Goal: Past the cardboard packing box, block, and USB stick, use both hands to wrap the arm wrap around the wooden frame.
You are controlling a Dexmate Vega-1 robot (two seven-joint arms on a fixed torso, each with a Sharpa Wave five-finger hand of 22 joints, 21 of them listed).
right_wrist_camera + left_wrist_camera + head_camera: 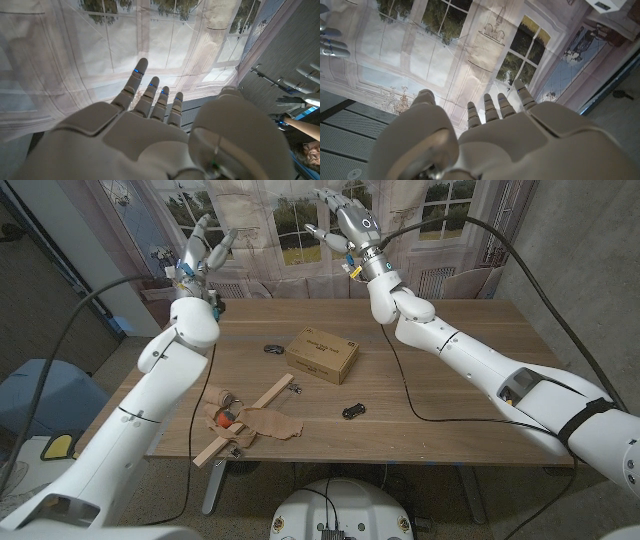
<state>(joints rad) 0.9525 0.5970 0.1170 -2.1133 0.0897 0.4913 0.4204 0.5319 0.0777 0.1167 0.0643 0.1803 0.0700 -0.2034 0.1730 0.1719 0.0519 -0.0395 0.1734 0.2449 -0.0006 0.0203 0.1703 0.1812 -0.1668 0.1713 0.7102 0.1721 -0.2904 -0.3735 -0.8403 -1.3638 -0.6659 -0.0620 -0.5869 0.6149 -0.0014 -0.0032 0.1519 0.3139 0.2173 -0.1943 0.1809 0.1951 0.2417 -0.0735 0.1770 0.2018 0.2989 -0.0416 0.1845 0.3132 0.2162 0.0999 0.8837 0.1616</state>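
Note:
A tan arm wrap point(258, 423) lies draped over a wooden frame point(246, 420) of light slats near the table's front left edge. Both arms are raised high above the far edge of the table. My left hand point(203, 246) is up at the back left, fingers spread and holding nothing. My right hand point(342, 218) is up at the back centre, fingers spread too, nothing in it. In the wrist views my left hand point(490, 135) and right hand point(150, 130) point at a printed window backdrop.
A cardboard packing box point(322, 354) sits mid-table. A small dark block point(274, 348) lies left of it, and a black USB stick point(352, 411) lies in front of it. A small reddish object point(226, 416) sits by the frame. A black cable point(410, 395) crosses the table on the right.

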